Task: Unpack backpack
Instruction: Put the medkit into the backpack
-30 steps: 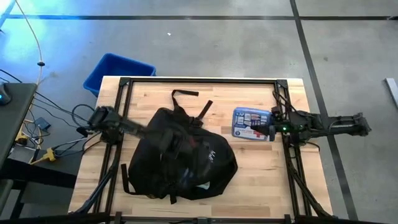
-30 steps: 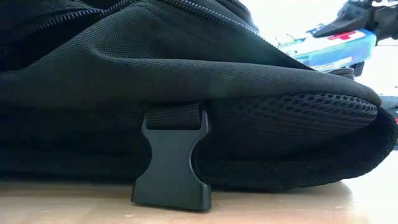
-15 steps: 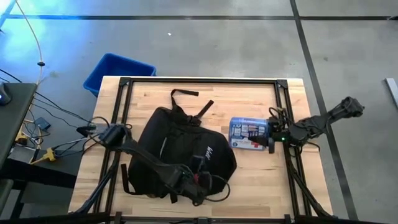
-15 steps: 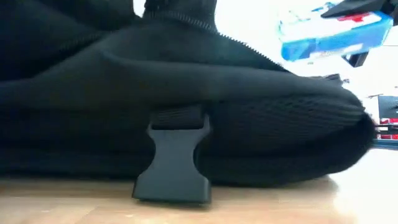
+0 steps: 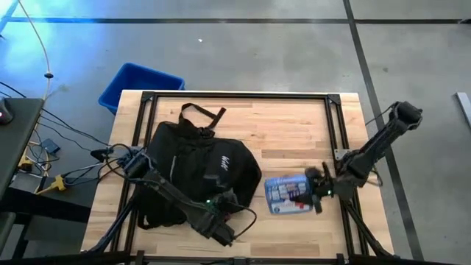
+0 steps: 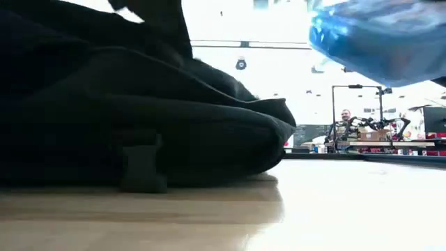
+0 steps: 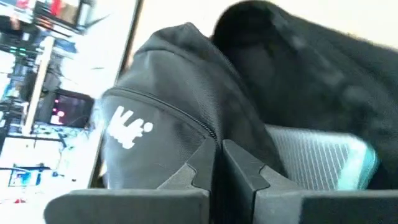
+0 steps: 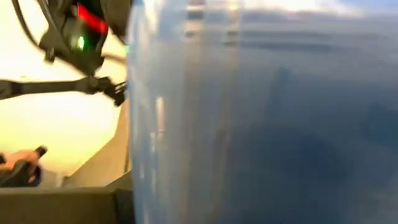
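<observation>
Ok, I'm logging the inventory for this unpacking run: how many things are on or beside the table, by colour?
Black: 1, the backpack
Blue: 2, the blue bin on the floor beyond the table, and the blue packet held by the right pincer
Total: 3

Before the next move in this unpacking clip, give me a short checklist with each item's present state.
1. Right end effector grips the blue package: ok.
2. Package out of the backpack: ok, it is held beside it.
3. Package set on the table: no; the low view shows it raised.
4. Left end effector shut, at the backpack's near edge: ok.
5. Left end effector holding fabric: cannot tell.
6. More items inside the backpack: cannot tell.
</observation>
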